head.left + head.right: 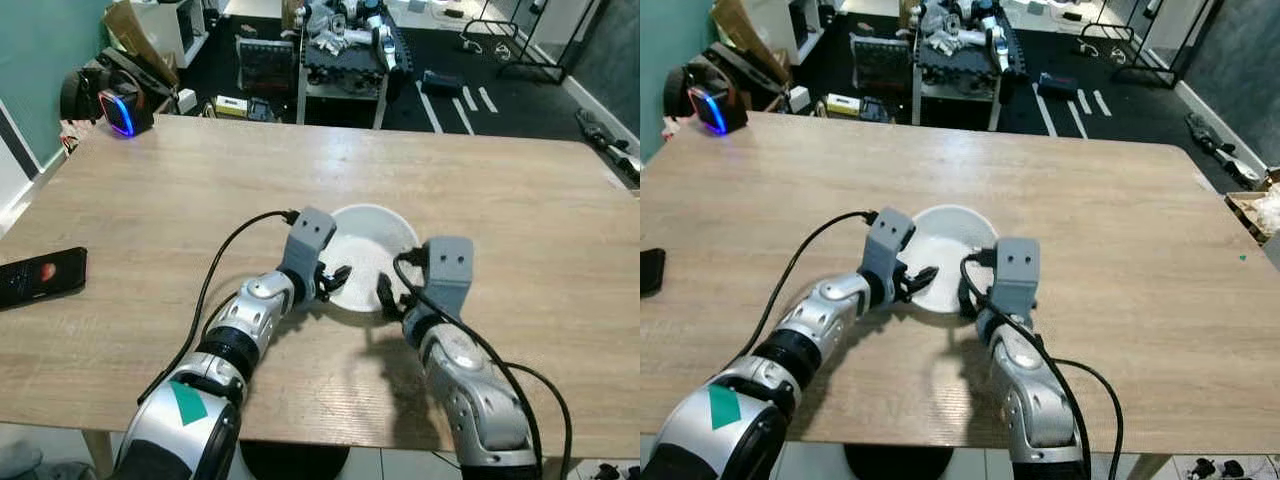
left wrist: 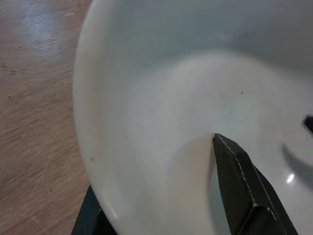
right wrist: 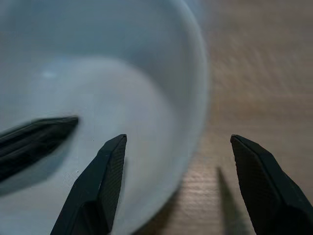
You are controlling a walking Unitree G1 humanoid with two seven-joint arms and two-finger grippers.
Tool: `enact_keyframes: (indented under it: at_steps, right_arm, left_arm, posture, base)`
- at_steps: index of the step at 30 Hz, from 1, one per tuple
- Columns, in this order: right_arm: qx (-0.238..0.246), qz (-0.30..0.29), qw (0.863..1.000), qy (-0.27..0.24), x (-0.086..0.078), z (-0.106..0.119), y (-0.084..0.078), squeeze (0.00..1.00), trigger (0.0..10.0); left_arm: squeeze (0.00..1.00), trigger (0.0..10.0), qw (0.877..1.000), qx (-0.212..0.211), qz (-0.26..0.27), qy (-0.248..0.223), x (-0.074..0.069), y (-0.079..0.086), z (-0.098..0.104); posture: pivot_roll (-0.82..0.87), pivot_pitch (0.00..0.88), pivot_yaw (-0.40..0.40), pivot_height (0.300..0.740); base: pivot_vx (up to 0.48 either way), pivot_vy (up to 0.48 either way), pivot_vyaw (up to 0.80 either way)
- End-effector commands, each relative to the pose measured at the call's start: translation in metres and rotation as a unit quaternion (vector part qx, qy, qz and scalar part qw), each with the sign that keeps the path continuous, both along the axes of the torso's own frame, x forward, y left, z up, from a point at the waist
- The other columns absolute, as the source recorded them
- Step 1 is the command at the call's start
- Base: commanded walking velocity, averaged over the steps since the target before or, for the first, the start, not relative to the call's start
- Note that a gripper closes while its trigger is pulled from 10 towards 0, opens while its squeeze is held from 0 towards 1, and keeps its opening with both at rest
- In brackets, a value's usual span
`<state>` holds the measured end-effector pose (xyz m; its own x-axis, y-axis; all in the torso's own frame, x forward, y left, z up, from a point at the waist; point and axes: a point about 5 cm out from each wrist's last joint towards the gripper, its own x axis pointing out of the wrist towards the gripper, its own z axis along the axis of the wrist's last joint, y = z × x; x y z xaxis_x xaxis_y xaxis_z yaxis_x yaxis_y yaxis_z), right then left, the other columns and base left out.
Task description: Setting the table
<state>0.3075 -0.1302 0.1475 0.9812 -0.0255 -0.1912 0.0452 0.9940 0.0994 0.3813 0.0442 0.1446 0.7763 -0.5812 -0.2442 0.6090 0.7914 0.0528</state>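
A white bowl [image 1: 370,245] stands in the middle of the wooden table [image 1: 500,190]. My left gripper [image 1: 335,278] is at the bowl's near left rim and shut on it. One black finger [image 2: 239,181] lies against the inside wall, and the other finger [image 2: 90,218] sits under the outside. My right gripper [image 1: 393,297] is at the near right rim and stands open. Its fingers straddle the rim, one finger [image 3: 100,181] inside the bowl and one finger [image 3: 264,181] over the table. The bowl [image 3: 98,88] holds nothing.
A black phone [image 1: 40,275] lies near the table's left edge. A dark headset with a glowing ring [image 1: 112,100] sits at the far left corner. Beyond the far edge are a rack of equipment [image 1: 345,45] and dark floor.
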Motion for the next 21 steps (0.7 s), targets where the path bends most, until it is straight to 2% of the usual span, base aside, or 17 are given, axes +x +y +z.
enact_keyframes:
  at_steps: [1,2,3,4,6,7,8,9,10,17,19,20,21]
  right_arm:
    - [0.024,-0.006,0.999,0.02,0.0,-0.008,-0.001,0.0,10.0]
    - [0.064,0.01,0.997,0.032,0.001,-0.011,0.005,0.0,4.2]
    - [0.092,0.022,0.995,0.04,0.001,-0.013,0.009,0.0,4.2]
    - [0.124,0.036,0.991,0.043,0.0,-0.013,0.014,0.0,0.0]
    - [0.142,0.043,0.988,0.044,0.0,-0.013,0.017,0.0,0.0]
    - [0.188,0.052,0.98,0.04,0.0,-0.011,0.022,0.0,0.0]
    - [0.188,0.052,0.98,0.04,0.0,-0.011,0.022,0.0,0.0]
    - [0.225,0.059,0.972,0.029,0.0,-0.008,0.025,0.0,0.0]
    - [0.237,0.062,0.969,0.024,0.0,-0.006,0.026,0.0,0.0]
    - [0.267,0.071,0.961,0.017,0.001,-0.004,0.027,0.0,0.0]
    - [0.277,0.074,0.958,0.011,0.002,-0.002,0.027,0.0,0.0]
    - [0.281,0.075,0.957,0.005,0.002,-0.001,0.027,0.0,0.0]
    - [0.281,0.075,0.957,0.005,0.002,-0.001,0.027,0.0,0.0]
  left_arm:
    - [0.0,10.0,0.998,0.038,-0.006,0.049,-0.011,0.001,-0.03]
    - [0.0,10.0,0.998,0.04,-0.01,0.045,-0.012,0.001,-0.03]
    - [0.0,10.0,0.998,0.041,-0.013,0.042,-0.012,0.001,-0.03]
    - [0.0,10.0,0.998,0.043,-0.014,0.041,-0.012,0.001,-0.03]
    - [0.0,10.0,0.998,0.043,-0.014,0.04,-0.012,0.001,-0.03]
    - [0.0,10.0,0.998,0.043,-0.015,0.039,-0.013,0.002,-0.031]
    - [0.0,10.0,0.998,0.043,-0.015,0.039,-0.013,0.002,-0.031]
    - [0.0,10.0,0.998,0.042,-0.016,0.038,-0.013,0.003,-0.031]
    - [0.0,10.0,0.998,0.042,-0.017,0.037,-0.013,0.003,-0.031]
    - [0.0,10.0,0.999,0.034,-0.021,0.026,-0.012,0.003,-0.028]
    - [0.0,10.0,0.999,0.024,-0.026,0.012,-0.01,0.002,-0.021]
    - [0.0,10.0,0.999,0.008,-0.034,-0.01,-0.008,0.001,-0.01]
    - [0.0,10.0,0.999,0.008,-0.034,-0.01,-0.008,0.001,-0.01]
  posture:
    - [-0.22,0.134,0.014,0.74]
    - [-0.21,0.132,0.013,0.74]
    - [-0.21,0.132,0.013,0.74]
    - [-0.21,0.132,0.012,0.74]
    - [-0.21,0.131,0.012,0.74]
    - [-0.2,0.126,0.009,0.74]
    - [-0.2,0.126,0.009,0.74]
    - [-0.2,0.123,0.009,0.74]
    - [-0.2,0.123,0.009,0.74]
    - [-0.2,0.102,0.012,0.74]
    - [-0.2,0.093,0.013,0.74]
    - [-0.19,0.087,0.014,0.74]
    - [-0.19,0.087,0.014,0.74]
  base:
    - [0.0,0.0,0.0]
    - [0.0,0.0,0.0]
    - [0.0,0.0,0.0]
    - [0.0,0.0,0.0]
    - [0.0,0.0,0.0]
    - [0.0,0.0,0.0]
    - [0.0,0.0,0.0]
    - [0.0,0.0,0.0]
    - [0.0,0.0,0.0]
    - [0.0,0.0,0.0]
    - [0.0,0.0,0.0]
    - [0.0,0.0,0.0]
    - [0.0,0.0,0.0]
